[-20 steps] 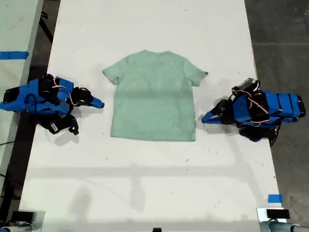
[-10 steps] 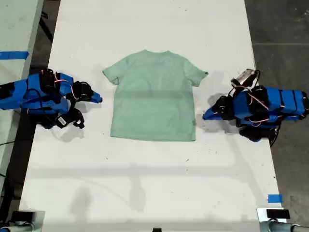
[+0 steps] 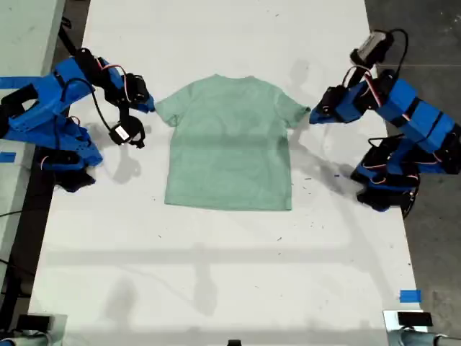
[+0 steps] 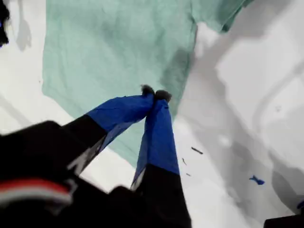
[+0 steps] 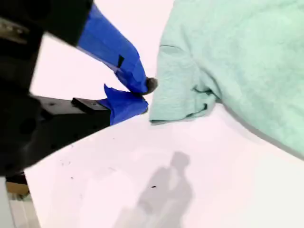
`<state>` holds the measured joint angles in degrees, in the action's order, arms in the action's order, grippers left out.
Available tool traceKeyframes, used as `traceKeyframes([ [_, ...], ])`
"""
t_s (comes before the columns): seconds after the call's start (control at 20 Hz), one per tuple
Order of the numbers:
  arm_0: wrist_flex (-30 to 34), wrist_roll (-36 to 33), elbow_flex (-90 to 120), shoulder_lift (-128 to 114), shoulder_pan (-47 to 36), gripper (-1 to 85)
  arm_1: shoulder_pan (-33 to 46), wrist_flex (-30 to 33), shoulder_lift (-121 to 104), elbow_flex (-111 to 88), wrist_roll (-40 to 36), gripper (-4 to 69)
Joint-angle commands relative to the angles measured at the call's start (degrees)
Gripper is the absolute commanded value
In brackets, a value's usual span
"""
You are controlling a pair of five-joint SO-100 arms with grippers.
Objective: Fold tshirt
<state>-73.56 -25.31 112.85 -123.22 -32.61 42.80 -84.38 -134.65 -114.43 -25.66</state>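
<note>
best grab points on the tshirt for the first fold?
Probably the two sleeve tips. The tshirt lies flat, sleeves jutting toward each arm. My first tool, shut, sits at the sleeve on the exterior view's right; my second tool, also shut, at the sleeve on its left, whose hem is bunched and raised. Open each, come in from the outer side, low, and pinch the hem.

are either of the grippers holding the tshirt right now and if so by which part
Nothing is held. My first gripper and my second gripper are both shut, beside the tshirt sleeves.
</note>
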Motion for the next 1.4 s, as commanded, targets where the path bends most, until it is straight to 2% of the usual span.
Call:
traceKeyframes([
  [0.0, -5.3, -4.5, -8.9, 2.0, -8.2, 0.0, 7.6, -1.8, 5.9, 10.1, -7.1, -0.5],
  [0.15, -8.7, -8.7, -14.9, 7.9, -14.2, 0.0, 13.3, -3.3, 13.9, 18.5, -12.4, -0.5],
  [0.35, -10.0, -10.3, -21.7, 15.6, -14.7, 0.0, 15.9, -4.9, 20.9, 27.4, -15.7, 0.3],
  [0.4, -9.5, -10.3, -21.8, 15.9, -14.4, 0.0, 15.9, -5.1, 21.9, 27.9, -16.5, 5.7],
  [0.45, -9.3, -10.2, -21.8, 16.2, -14.3, 0.0, 15.8, -5.1, 22.9, 28.1, -17.8, 18.0],
  [0.5, -9.3, -10.2, -21.8, 16.4, -14.2, 0.0, 15.9, -4.6, 23.5, 27.4, -18.6, 24.1],
  [0.6, -9.3, -10.3, -21.7, 16.7, -13.8, 0.0, 17.1, -1.7, 24.2, 23.1, -20.0, 31.6],
  [0.65, -9.1, -10.3, -21.4, 16.8, -13.4, 0.0, 17.8, 0.4, 24.5, 20.4, -20.6, 32.5],
  [0.9, -8.0, -10.5, -20.2, 18.6, -12.1, 0.0, 20.4, 14.0, 29.6, 8.3, -22.8, 32.6],
  [1.15, -7.1, -10.5, -19.0, 19.0, -12.1, 0.0, 20.7, 25.0, 40.0, 4.4, -23.7, 31.8],
  [1.3, -7.1, -10.5, -18.9, 19.0, -11.9, 0.0, 20.6, 28.7, 47.2, 4.8, -23.9, 27.6],
  [1.35, -7.1, -10.5, -18.9, 19.0, -11.7, 0.0, 20.6, 28.8, 48.8, 5.3, -23.5, 21.0],
])
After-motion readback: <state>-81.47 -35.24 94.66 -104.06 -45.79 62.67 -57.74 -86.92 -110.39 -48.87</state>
